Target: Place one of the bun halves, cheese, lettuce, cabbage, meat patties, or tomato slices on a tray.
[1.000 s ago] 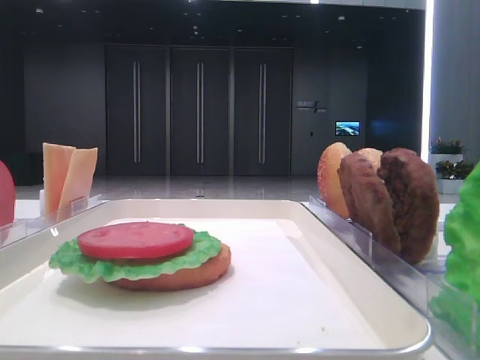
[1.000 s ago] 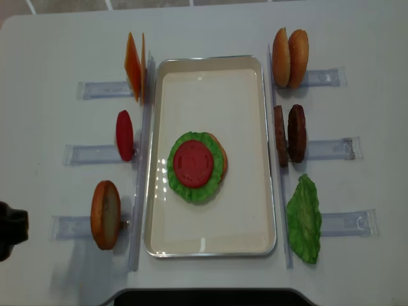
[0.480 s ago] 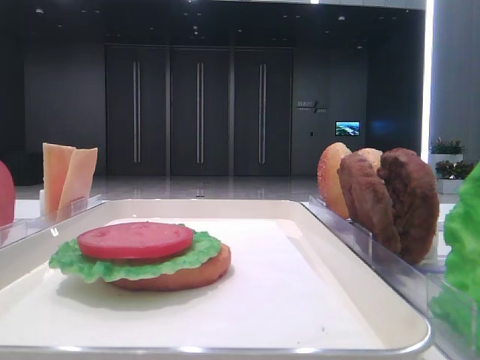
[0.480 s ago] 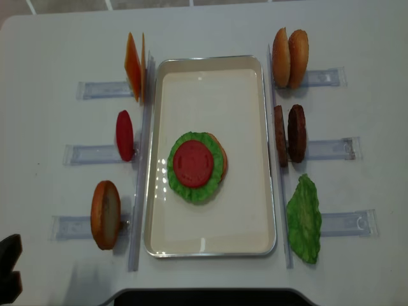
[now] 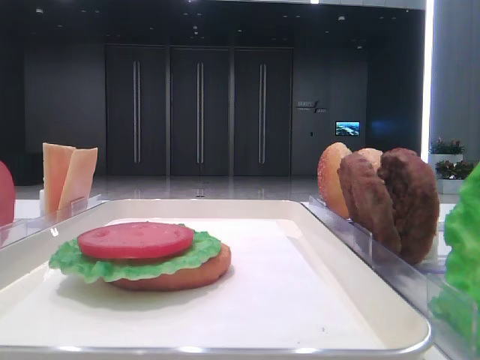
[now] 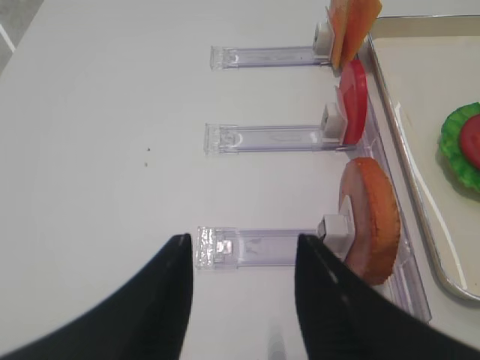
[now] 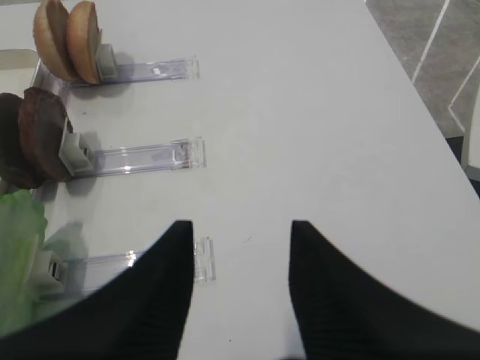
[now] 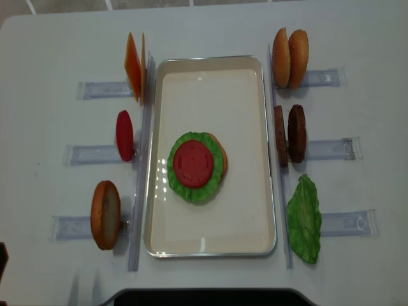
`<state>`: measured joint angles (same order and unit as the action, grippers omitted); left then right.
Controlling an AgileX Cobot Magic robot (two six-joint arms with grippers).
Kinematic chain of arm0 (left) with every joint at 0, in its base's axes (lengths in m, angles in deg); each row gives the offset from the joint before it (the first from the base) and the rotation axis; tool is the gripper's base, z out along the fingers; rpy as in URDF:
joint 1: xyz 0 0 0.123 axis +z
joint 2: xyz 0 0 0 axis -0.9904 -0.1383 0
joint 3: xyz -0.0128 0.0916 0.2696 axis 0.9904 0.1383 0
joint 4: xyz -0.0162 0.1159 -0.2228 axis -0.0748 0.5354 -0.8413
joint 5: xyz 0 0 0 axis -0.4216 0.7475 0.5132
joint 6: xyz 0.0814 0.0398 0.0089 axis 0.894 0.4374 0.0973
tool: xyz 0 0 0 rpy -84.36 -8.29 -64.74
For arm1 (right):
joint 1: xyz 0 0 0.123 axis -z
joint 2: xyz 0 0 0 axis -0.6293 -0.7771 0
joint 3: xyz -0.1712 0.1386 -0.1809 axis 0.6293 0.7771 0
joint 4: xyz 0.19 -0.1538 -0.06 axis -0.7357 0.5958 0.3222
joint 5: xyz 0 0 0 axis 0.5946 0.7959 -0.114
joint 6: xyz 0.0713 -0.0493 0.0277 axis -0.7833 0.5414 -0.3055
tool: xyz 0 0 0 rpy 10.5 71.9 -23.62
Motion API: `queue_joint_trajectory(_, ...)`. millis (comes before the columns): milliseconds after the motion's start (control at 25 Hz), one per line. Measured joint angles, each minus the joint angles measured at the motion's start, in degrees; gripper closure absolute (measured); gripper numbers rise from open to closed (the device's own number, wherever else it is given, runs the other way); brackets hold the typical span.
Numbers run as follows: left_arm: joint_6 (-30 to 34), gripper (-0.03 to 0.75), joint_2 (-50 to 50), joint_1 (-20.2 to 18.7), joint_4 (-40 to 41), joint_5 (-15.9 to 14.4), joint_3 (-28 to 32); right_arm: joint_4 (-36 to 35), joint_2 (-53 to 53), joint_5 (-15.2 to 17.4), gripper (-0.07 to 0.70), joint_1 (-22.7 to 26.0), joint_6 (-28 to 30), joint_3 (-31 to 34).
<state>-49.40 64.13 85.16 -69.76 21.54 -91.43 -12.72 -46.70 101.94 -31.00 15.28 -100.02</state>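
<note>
Tomato slice [image 8: 192, 163] — atop lettuce [image 8: 178, 185] — on tray [image 8: 242, 217]

Wall [image 5: 67, 97]: dark panelling was seen.
Doors [image 5: 199, 112]: three tall dark panels with vertical handles.
Screen [image 5: 347, 128]: small, lit.
Floor [image 5: 202, 187]: glossy grey.
Plants [image 5: 448, 146]: placed at right.
Table [image 8: 57, 57]: white.

No text can be read. On the dark wall right of the tall dark panelled doors [image 5: 198, 112] sits a small pale wall sign [image 5: 310, 106], too small and blurred to make out, above a small lit screen [image 5: 347, 128].
</note>
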Motion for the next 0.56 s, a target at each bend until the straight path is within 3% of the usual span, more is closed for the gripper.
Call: queue_joint_trajectory(560, 0.0, 0.370, 0.0, 0.0, 0.0, 0.0, 0.0, 0.0, 0.0, 0.0, 0.339, 0.0, 0.0, 0.0)
